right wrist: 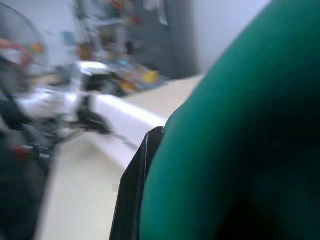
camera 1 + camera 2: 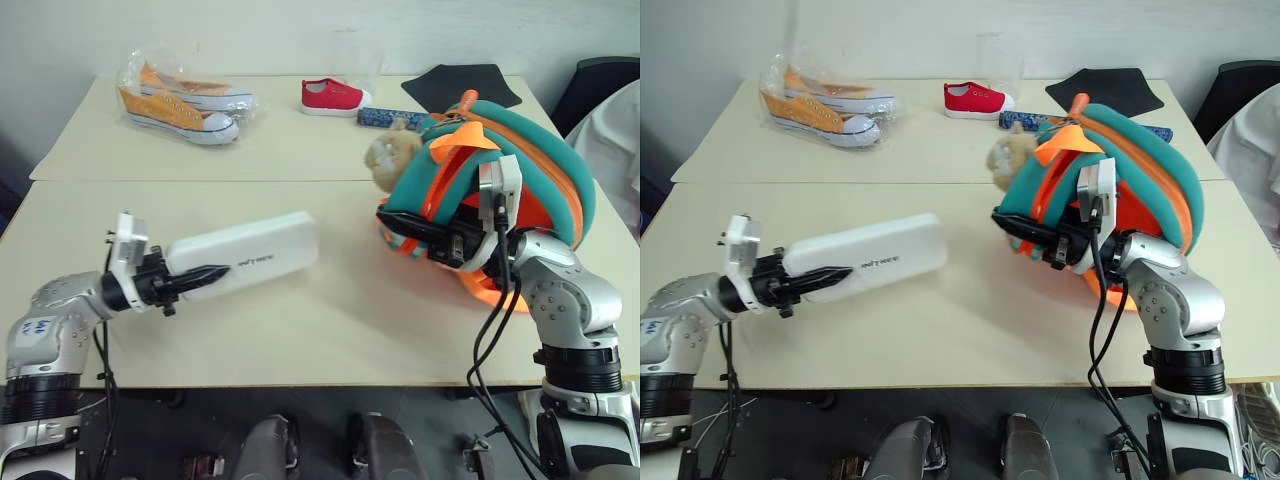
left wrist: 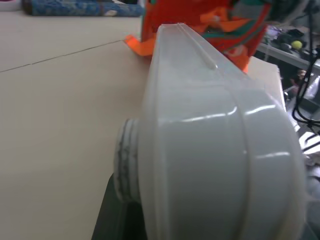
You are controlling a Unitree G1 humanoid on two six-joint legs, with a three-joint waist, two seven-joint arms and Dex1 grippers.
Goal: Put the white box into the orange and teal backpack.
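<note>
White box (image 2: 245, 260) gripped endwise by left end effector (image 2: 200, 276) | right end effector (image 2: 405, 228) clamps backpack (image 2: 510, 170) (teal trim)

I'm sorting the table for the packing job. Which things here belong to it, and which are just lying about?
Part of the job:
- white box, held by the left gripper
- orange and teal backpack, gripped by the right gripper

Just lying about:
- bagged orange sneakers
- red shoe
- black mat
- blue patterned roll

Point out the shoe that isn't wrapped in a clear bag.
The single red shoe, bare on the far table beside the black mat. The orange sneakers lie as a pair inside a clear plastic bag.
</note>
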